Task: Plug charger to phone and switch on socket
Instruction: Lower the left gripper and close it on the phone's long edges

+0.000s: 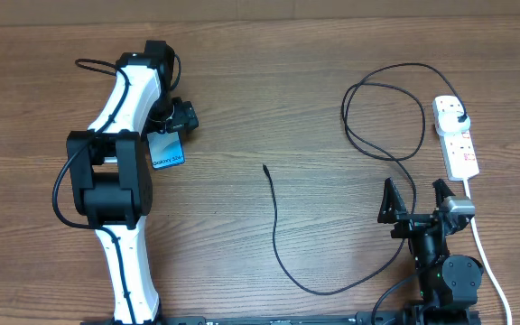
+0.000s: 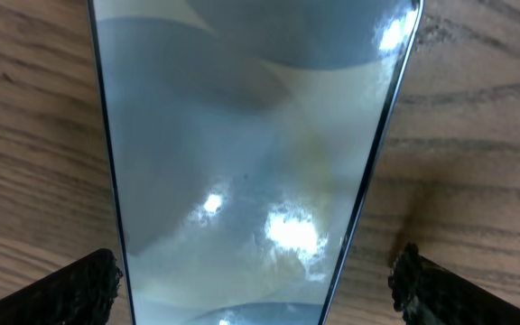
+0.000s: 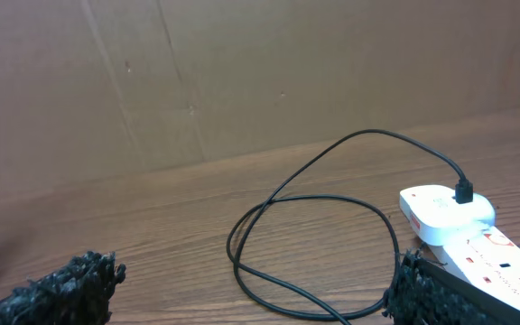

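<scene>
Overhead: phone (image 1: 166, 150) flat on tabletop (image 1: 269, 81) beneath left gripper (image 1: 174, 122); charger (image 1: 275, 235) plugged into socket (image 1: 456, 135) at far right, tip loose mid-table. Left wrist: jaws spread, flanking phone. Right wrist: right gripper (image 3: 246, 289) jaws spread wide, socket just ahead.

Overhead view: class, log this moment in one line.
left hand: open, astride slim blue-screen phone; right hand: open; thin black charger cable: plugged into white power strip, tip free
</scene>
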Robot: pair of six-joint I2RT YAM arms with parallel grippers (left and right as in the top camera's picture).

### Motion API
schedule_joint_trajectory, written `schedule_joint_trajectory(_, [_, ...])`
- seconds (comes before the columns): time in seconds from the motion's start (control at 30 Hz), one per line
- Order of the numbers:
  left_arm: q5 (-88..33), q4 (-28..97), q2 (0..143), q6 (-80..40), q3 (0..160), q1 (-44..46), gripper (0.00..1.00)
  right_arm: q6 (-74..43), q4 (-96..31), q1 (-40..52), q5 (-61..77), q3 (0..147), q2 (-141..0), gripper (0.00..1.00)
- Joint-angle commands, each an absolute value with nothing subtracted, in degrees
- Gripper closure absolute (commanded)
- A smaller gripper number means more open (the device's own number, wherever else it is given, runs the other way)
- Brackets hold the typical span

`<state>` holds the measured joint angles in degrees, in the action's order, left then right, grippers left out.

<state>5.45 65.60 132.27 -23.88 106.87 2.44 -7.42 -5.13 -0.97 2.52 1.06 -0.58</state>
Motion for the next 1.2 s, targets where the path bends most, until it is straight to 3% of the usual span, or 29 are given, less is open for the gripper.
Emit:
schedule_joint_trajectory(0.0, [6.37, 64.93, 132.88, -24.21, 107.94, 1.02, 0.00, -7.01, -4.73, -0.60, 2.00, 0.45, -0.16, 0.00])
schedule_joint_trajectory(1.17, [2.70, 62.15, 133.80, -22.52, 104.44, -1.43, 0.00, -7.01, -4.73, -0.60, 2.00, 0.45, -0.16, 0.00])
